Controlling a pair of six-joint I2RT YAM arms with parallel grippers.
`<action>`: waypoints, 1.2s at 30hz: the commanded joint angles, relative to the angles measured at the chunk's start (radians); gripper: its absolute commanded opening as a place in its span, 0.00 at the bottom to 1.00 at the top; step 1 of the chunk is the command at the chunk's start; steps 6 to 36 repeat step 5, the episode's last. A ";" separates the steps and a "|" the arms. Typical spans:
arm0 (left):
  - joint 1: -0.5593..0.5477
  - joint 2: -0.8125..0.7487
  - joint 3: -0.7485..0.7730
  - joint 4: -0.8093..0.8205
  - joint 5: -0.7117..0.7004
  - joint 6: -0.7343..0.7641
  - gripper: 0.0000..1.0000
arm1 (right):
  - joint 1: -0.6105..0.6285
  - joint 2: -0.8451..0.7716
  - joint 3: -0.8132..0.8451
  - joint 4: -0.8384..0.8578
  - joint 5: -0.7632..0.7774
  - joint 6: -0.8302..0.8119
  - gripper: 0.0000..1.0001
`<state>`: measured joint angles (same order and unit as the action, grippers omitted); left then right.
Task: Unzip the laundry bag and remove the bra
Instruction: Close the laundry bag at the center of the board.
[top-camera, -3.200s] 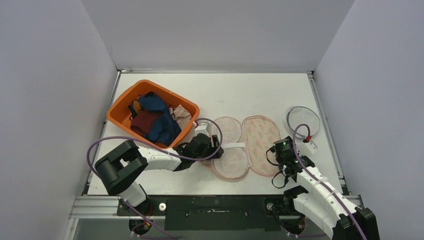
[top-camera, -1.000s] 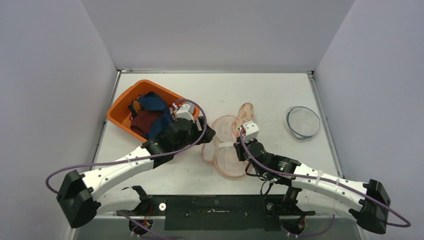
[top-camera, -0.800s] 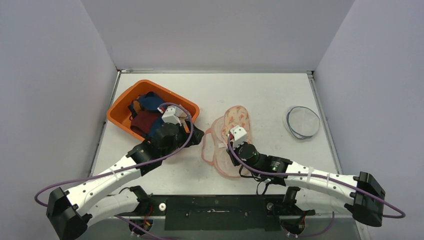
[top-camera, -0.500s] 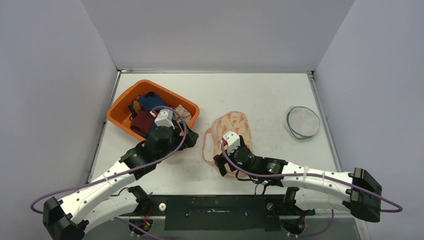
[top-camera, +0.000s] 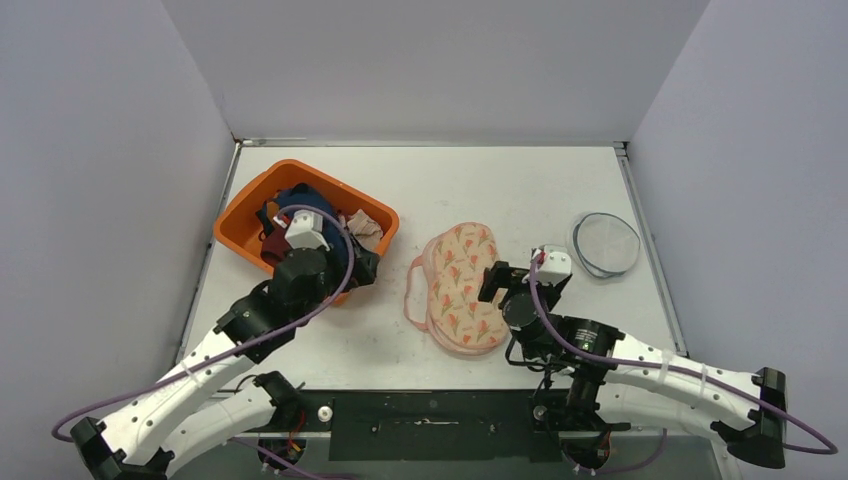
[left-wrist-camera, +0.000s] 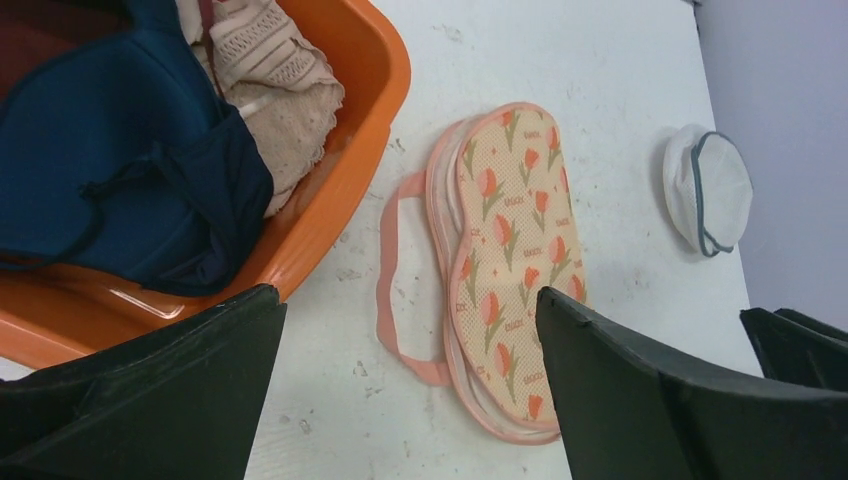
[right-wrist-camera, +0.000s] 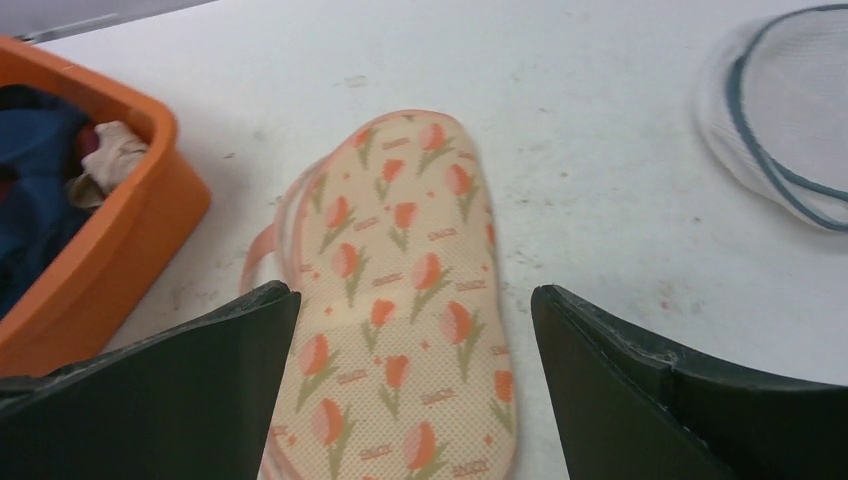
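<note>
I see both tools spread and empty; left tool (left-wrist-camera: 407, 300) near the orange basket (top-camera: 240, 212); right tool (right-wrist-camera: 415, 290) hovers over the floral laundry bag. The floral laundry bag lies flat on the desk (top-camera: 500, 190); the other laundry bag (top-camera: 605, 243) sits apart.

Setting: robotics lab test cell. Evidence: bare white surface (top-camera: 520, 185) boxed in by plain grey partition walls (top-camera: 430, 60); cabled left arm (top-camera: 215, 345) and right arm (top-camera: 660, 360) bolted to a black base plate (top-camera: 430, 412).
</note>
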<state>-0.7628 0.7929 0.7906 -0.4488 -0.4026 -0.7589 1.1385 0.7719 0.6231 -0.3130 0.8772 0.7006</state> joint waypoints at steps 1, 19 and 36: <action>0.008 -0.062 0.040 -0.034 -0.099 0.029 0.96 | -0.002 0.019 0.042 -0.225 0.220 0.209 0.90; 0.010 -0.078 0.034 -0.059 -0.117 0.045 0.96 | -0.002 -0.035 0.008 -0.212 0.223 0.189 0.90; 0.010 -0.078 0.034 -0.059 -0.117 0.045 0.96 | -0.002 -0.035 0.008 -0.212 0.223 0.189 0.90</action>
